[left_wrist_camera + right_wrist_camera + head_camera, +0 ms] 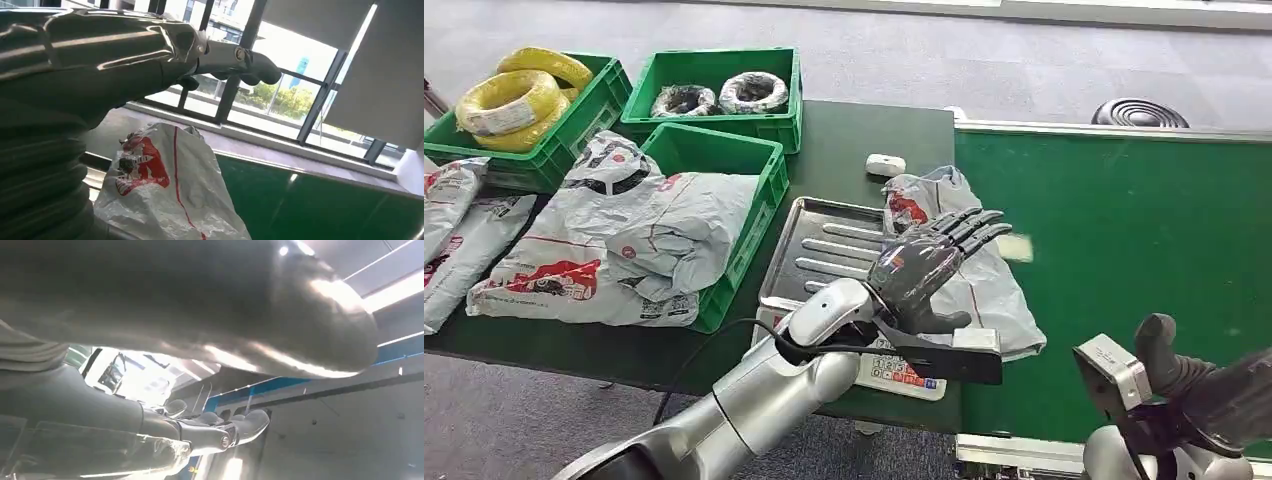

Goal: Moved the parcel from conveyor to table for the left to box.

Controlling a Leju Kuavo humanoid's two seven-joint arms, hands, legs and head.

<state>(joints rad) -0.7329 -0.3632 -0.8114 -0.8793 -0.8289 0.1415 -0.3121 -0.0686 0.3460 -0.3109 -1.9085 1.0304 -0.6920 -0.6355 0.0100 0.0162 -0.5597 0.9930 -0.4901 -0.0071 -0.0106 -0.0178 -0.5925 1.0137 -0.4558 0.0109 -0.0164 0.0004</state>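
A grey-white parcel (999, 295) with red print lies across the seam between the dark table and the green conveyor (1124, 230), one end resting on the metal tray (824, 240). My left hand (929, 265) hovers just above it, fingers stretched out and apart, holding nothing. The left wrist view shows the same parcel (165, 190) beneath that hand (100, 65). Low at the right, over the conveyor's near edge, my right hand (1184, 380) is partly out of view. In the right wrist view its fingers (225, 430) reach out straight with nothing in them.
A green crate (769, 195) left of the tray holds a pile of parcels (624, 240). Behind it stand crates of yellow cable coils (514, 100) and black-white coils (724, 95). A small white device (885, 164) lies on the table. A keypad panel (899, 375) sits below the tray.
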